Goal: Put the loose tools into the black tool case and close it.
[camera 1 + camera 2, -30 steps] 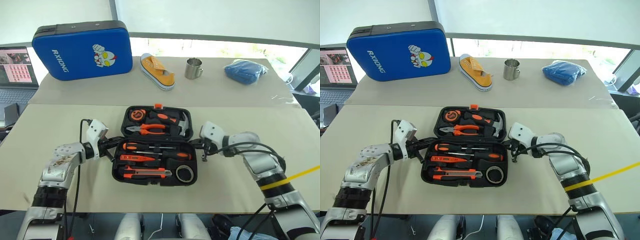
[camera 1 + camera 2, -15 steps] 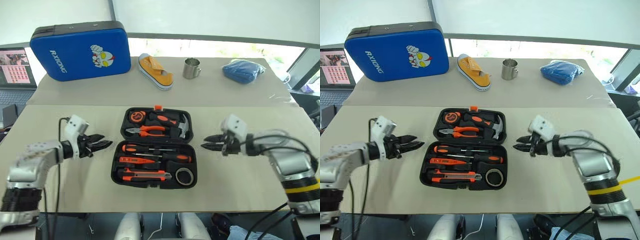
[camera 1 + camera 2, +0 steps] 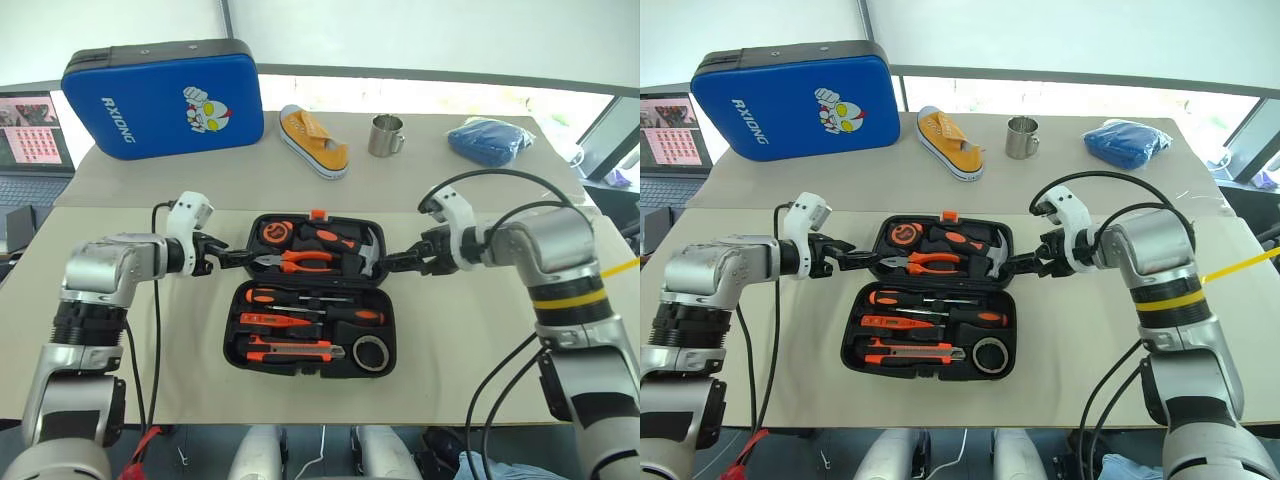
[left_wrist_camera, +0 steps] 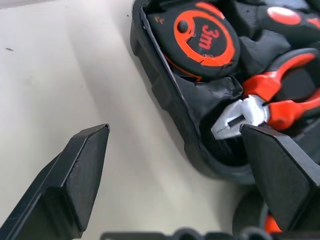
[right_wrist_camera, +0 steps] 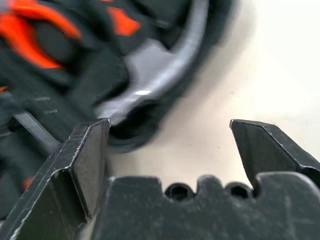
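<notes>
Your black tool case point(image 3: 310, 295) lies open mid-counter, screwdrivers point(image 3: 300, 297), utility knife point(image 3: 290, 350) and tape roll point(image 3: 368, 351) seated in its near half; left tool point(image 3: 238, 259) and right tool point(image 3: 395, 264), fingers apart, flank the far half; an uneven lift could skew the lid or spill its pliers point(image 3: 295, 260).

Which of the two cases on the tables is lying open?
The black tool case, lying open between the robot's arms with its orange tools showing. The blue padded case with the cartoon print stands shut on the far table.
</notes>
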You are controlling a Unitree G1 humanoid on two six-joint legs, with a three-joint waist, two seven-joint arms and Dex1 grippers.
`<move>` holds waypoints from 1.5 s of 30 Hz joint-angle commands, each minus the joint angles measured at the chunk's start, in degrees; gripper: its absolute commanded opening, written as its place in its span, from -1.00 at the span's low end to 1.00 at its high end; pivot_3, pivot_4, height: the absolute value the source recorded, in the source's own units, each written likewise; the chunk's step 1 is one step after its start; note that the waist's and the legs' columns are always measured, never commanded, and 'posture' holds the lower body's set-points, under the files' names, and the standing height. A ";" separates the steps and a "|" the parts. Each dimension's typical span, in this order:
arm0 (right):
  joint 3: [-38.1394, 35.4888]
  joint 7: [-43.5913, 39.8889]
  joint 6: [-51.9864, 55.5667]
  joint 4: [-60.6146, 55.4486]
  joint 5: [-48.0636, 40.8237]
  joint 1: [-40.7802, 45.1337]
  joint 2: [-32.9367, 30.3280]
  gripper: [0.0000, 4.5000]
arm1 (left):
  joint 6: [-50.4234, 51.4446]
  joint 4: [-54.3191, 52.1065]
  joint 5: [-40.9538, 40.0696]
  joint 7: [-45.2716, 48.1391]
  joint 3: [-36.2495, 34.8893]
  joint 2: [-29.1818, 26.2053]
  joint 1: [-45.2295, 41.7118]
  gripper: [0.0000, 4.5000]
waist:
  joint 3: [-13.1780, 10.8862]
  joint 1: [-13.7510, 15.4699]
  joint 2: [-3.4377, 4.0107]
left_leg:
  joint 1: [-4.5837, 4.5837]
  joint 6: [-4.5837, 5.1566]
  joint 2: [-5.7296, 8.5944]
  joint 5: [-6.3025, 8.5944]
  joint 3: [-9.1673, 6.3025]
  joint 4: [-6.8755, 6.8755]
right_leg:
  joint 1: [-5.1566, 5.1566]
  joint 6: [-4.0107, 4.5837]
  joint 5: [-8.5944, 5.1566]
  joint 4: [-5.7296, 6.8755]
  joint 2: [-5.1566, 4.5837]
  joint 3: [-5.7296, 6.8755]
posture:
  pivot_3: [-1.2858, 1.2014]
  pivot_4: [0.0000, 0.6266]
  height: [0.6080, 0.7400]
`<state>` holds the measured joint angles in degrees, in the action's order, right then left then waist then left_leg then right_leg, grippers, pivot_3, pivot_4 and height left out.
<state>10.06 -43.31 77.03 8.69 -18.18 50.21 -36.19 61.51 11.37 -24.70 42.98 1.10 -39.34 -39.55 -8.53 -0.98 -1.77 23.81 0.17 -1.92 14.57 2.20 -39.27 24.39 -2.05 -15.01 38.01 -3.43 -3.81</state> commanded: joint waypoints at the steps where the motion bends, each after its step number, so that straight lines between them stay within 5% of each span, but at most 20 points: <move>1: -0.47 1.86 1.17 1.27 0.36 2.07 0.39 0.99 | 0.59 -0.04 0.90 -1.98 -0.95 0.54 -1.40 1.00 | 0.00 -0.03 0.00 | 0.00 0.00 0.00 0.00 -0.02 0.00 | 0.01 0.00 0.00 0.00 0.00 0.00 | 0.03 -0.52 1.00; 5: -0.65 4.03 1.57 4.42 0.40 2.27 2.89 0.99 | -0.65 2.42 2.12 -3.23 -0.94 1.08 -1.92 1.00 | 0.00 -0.05 0.00 | -0.01 0.00 0.01 0.00 -0.10 0.00 | -0.03 0.00 0.00 -0.01 0.00 0.00 | 0.03 -0.52 1.00; 15: 0.48 4.65 2.16 7.77 -0.01 3.28 4.19 -0.18 | 0.28 2.37 1.97 -3.28 -1.32 0.98 -1.57 1.00 | 0.00 -0.06 0.00 | -0.03 0.00 0.02 0.00 -0.13 0.00 | -0.04 0.00 0.00 0.01 0.00 0.01 | 0.03 -0.52 1.00; 21: 1.16 7.01 4.61 12.88 1.17 4.34 5.29 -1.00 | 0.34 3.78 2.35 -3.84 -0.86 1.74 -2.10 0.11 | 0.09 -0.02 -0.12 | -0.16 -0.03 0.03 -0.02 -0.11 0.00 | -0.18 0.00 0.00 -0.03 -0.01 0.01 | 0.03 -0.52 1.00; 26: 0.50 8.00 5.34 16.10 1.26 5.85 6.45 -1.00 | 0.67 5.06 1.62 -4.60 -2.25 2.50 -2.76 -0.64 | 0.15 -0.02 -0.21 | -0.45 -0.08 0.05 -0.07 -0.09 0.00 | -0.35 0.00 0.00 -0.06 -0.02 0.00 | 0.03 -0.52 1.00; 28: -0.21 8.29 4.18 16.80 1.27 6.05 7.02 -1.00 | 0.74 5.05 0.94 -4.59 -3.21 2.88 -2.62 -0.77 | 0.17 -0.02 -0.24 | -0.45 -0.08 0.06 -0.09 -0.10 0.00 | -0.35 0.00 0.00 -0.04 -0.02 0.00 | 0.03 -0.52 1.00; 40: -1.89 1.68 -20.72 -6.61 0.43 -5.29 3.44 -1.00 | -12.86 -6.43 -3.95 0.98 -11.77 3.00 9.77 -0.81 | 0.15 -0.42 -0.24 | -0.06 -0.10 -0.01 -0.10 -0.30 0.01 | 0.01 0.03 0.02 0.06 -0.04 -0.02 | 0.03 -0.52 1.00; 45: -1.16 1.44 -35.39 -13.58 4.63 -12.00 1.11 -1.00 | -32.33 -10.17 -2.57 5.82 -14.61 4.94 17.20 -0.81 | 0.13 -0.12 -0.24 | 0.01 -0.09 -0.01 -0.09 -0.29 0.08 | 0.04 0.03 0.03 -0.01 -0.07 0.00 | 0.03 -0.52 1.00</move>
<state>9.70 -41.01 50.86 0.62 -16.19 39.09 -33.14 38.61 4.35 -28.01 47.13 -10.41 -34.51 -23.33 -8.40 -1.10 -2.00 23.82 0.08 -1.91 14.48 1.94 -39.14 24.43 -2.03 -14.98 37.96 -3.54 -3.81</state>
